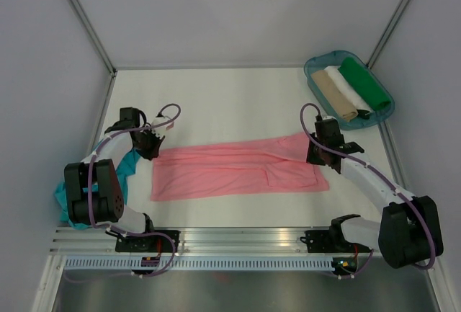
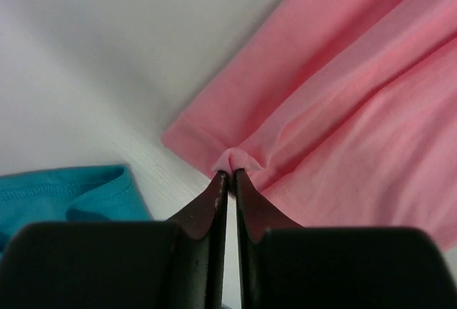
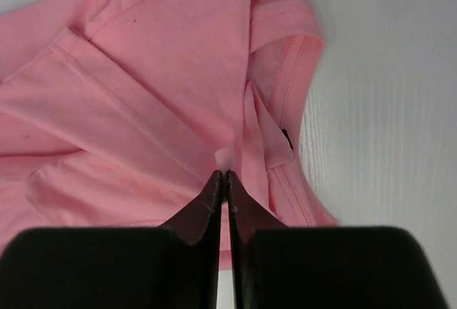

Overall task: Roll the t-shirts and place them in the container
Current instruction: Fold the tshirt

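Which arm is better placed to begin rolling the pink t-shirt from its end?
Probably the left. The left pincer is shut on the pink t-shirt at its straight hem end, an even edge to roll. The right pincer is shut on the uneven collar end.

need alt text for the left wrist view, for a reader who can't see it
The left pincer, all but closed, pinches a small fold at the edge of a salmon-pink soft cloth t-shirt spread on a white table. A teal-blue cloth t-shirt lies at lower left, not touching the pink one.
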Motion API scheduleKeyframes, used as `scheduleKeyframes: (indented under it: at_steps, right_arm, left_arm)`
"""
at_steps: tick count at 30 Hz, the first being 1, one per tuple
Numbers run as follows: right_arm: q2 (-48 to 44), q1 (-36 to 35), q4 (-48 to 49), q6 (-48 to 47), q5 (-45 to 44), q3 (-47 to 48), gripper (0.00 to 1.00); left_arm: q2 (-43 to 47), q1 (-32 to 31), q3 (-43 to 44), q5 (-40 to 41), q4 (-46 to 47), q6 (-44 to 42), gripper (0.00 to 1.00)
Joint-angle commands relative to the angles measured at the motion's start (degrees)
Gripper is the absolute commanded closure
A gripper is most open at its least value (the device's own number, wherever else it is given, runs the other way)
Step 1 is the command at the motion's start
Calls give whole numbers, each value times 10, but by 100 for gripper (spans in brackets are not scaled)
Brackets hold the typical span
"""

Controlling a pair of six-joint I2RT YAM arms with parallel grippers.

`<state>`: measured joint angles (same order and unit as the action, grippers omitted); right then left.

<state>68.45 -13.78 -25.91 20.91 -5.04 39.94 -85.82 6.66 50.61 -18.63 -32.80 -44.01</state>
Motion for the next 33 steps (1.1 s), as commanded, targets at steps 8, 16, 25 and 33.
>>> scheduleKeyframes:
  at_steps: [8,16,25,33]
  right_arm:
    - [-20,-1,-24,31,-63,20,44]
    - [-49,-65,5,-5,-61,108,44]
    - [210,-180,106,-26,29,203,67]
    - [323,-196,126,-32,71,237,72]
  left_arm:
    - [39,6,7,-23,-85,-94,59]
    - [51,18,79,-32,-177,-115,59]
    - [-1,6,117,-68,-130,8,59]
    - [-43,-10,64,-4,-69,35,59]
